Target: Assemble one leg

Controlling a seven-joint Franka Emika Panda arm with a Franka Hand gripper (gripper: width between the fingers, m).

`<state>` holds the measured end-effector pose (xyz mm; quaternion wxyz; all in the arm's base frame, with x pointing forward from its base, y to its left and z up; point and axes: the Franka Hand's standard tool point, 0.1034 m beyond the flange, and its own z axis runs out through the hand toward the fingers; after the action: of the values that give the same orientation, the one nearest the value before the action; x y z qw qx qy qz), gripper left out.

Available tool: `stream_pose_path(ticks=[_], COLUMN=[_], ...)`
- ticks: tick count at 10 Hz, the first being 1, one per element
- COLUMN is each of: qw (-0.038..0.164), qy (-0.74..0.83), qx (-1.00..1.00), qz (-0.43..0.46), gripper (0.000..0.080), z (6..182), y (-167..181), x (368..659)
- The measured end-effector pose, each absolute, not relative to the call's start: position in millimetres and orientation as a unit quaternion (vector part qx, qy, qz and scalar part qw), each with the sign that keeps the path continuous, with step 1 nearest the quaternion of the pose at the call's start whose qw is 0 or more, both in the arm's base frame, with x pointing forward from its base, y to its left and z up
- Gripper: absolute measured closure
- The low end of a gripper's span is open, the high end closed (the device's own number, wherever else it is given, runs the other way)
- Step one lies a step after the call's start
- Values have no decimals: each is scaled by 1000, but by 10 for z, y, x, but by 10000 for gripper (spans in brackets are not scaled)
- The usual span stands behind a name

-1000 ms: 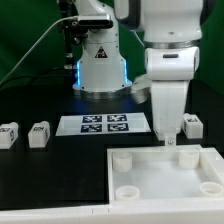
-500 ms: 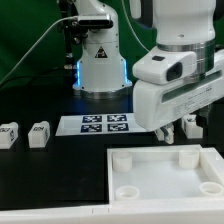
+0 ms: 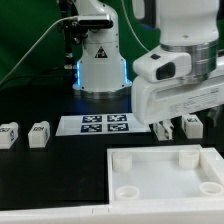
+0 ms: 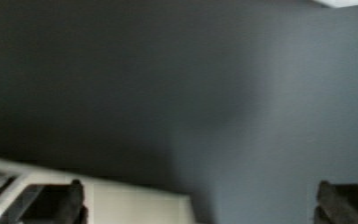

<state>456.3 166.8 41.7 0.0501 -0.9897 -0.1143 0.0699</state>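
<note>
Two legs [image 3: 8, 135] [image 3: 39, 133], small white blocks with square markers, stand at the exterior view's left. A third leg [image 3: 194, 125] stands at the right, partly hidden behind my hand. My gripper [image 3: 172, 128] hangs low just above the table beside that leg, behind the tray's far edge. In the wrist view the gripper [image 4: 201, 205] is open, its fingers [image 4: 51, 202] wide apart with mostly dark table between them. It holds nothing.
The large white tray [image 3: 150, 168] with round corner sockets lies at the front right. The marker board [image 3: 104, 124] lies in the middle, and its corner shows in the wrist view [image 4: 105, 195]. The robot base [image 3: 98, 65] stands behind.
The wrist has turned, so the hand now shows its broad side, and it has shifted slightly to the exterior view's right. The legs and tray have not moved.
</note>
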Motion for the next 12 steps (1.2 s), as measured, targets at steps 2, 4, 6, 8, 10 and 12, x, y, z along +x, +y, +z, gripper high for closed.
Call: stream_pose_path(ticks=[2, 4, 6, 8, 10, 12], qw=[37, 25, 17, 16, 4, -2], qy=[-94, -68, -71, -74, -57, -61], qx=[-984, -956, -921, -890, -890, -887], qz=[150, 286, 384, 450, 453, 458], gripper=[150, 150, 150, 150, 150, 150], z=[417, 365, 357, 307, 249, 187], y=[1793, 1795, 1741, 1757, 1829, 1886], x=[4412, 4386, 4318, 4334, 4217, 4077])
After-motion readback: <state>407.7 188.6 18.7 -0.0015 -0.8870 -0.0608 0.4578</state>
